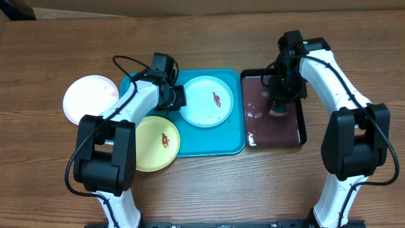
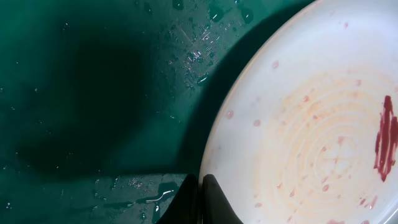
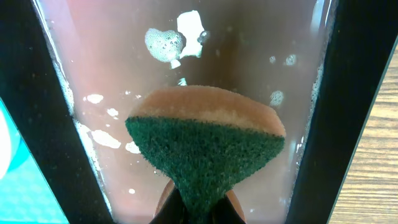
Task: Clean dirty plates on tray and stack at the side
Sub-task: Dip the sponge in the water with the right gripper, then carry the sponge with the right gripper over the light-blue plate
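The turquoise tray (image 1: 218, 140) lies mid-table with the light blue plate (image 1: 204, 104) on it, a red smear near the plate's middle. My left gripper (image 1: 178, 97) is shut on that plate's left rim; the left wrist view shows its fingers (image 2: 202, 200) pinching the rim of the plate (image 2: 311, 112) over the wet tray (image 2: 93, 93). The white plate (image 1: 92, 98) lies on the table to the left. The yellow-green plate (image 1: 157, 143), smeared, overlaps the tray's front left corner. My right gripper (image 1: 278, 106) is shut on a green and yellow sponge (image 3: 205, 146).
A narrow black tray (image 1: 302, 123) of reddish-brown liquid (image 3: 249, 50) stands right of the turquoise tray; the sponge hangs over or in it. Its black walls (image 3: 37, 124) flank the sponge. Bare wood table lies in front and behind.
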`<state>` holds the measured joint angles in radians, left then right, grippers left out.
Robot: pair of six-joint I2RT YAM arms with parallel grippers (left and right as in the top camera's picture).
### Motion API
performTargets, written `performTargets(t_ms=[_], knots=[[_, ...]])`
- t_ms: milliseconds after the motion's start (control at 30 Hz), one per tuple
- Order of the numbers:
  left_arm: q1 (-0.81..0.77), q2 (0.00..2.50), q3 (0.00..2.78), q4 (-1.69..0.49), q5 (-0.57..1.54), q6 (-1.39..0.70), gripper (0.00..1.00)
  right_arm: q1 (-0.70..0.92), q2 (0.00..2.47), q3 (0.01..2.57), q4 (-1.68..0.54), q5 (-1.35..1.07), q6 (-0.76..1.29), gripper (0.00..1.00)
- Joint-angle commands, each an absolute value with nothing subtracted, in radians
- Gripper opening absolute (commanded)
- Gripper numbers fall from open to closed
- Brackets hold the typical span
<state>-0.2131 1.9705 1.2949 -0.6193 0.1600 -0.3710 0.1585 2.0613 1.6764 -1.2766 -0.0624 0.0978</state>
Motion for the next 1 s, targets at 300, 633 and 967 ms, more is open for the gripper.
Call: performTargets(t_ms=[300, 633, 967], knots=[[-0.218, 1.975, 1.283, -0.62, 0.161, -0.374, 0.14, 0.242, 2.009, 1.601, -1.189, 0.062, 0.131, 0.04], [-0.218, 1.975, 1.283, -0.625, 0.17, -0.374, 0.04, 0.253, 1.985, 1.73, -1.286, 0.089, 0.122, 0.04], [-0.218, 1.975, 1.283, -0.627, 0.223, -0.374, 0.04, 0.306, 1.958, 1.898, -1.307, -0.038, 0.078, 0.04]])
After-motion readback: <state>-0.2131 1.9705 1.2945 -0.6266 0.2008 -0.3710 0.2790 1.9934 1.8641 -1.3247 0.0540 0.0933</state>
